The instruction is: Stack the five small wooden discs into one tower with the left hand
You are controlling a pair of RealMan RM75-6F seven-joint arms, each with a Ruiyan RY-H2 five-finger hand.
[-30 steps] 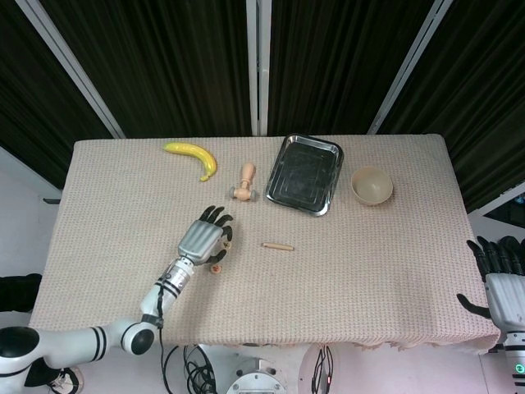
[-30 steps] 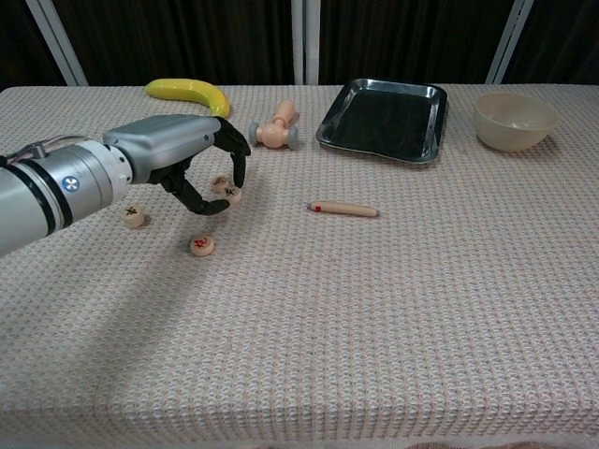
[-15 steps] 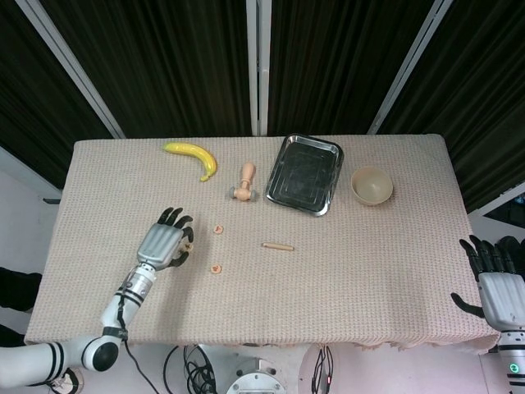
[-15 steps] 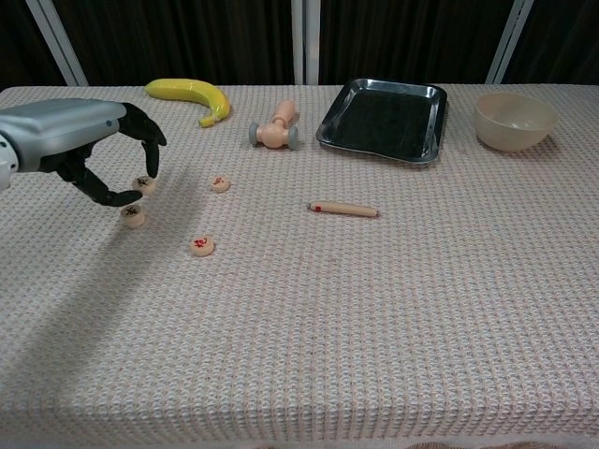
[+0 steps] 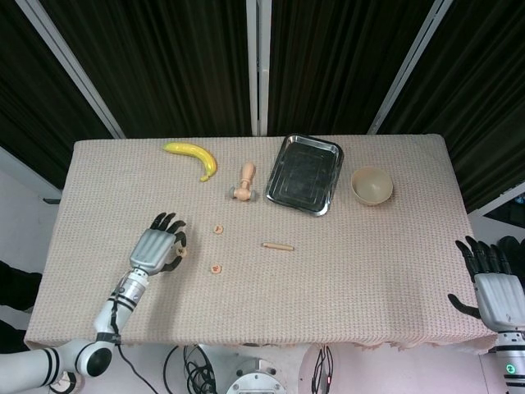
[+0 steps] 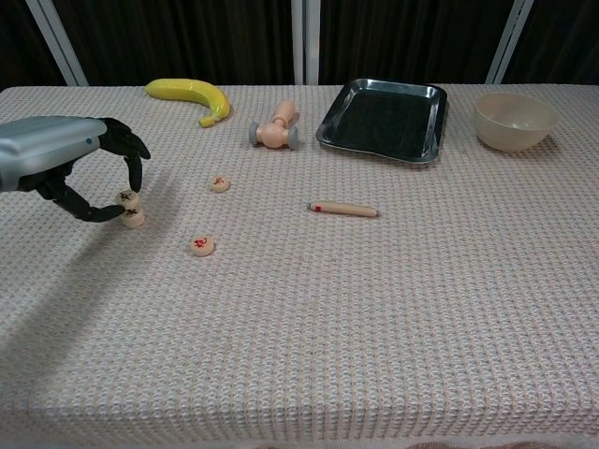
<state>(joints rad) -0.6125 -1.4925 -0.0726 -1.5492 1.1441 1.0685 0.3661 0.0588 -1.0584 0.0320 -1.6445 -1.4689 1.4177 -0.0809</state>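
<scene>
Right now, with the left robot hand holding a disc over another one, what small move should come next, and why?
Probably spread the fingers and lift away: the left robot hand pinches a disc that seems to sit on the lower disc. Two discs lie loose.

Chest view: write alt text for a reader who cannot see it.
The robot's left hand pinches a small wooden disc directly over another disc on a beige woven table. Two more discs lie loose to their right. Behind are a banana, a wooden toy, a metal tray, a bowl, and a wooden stick.
</scene>
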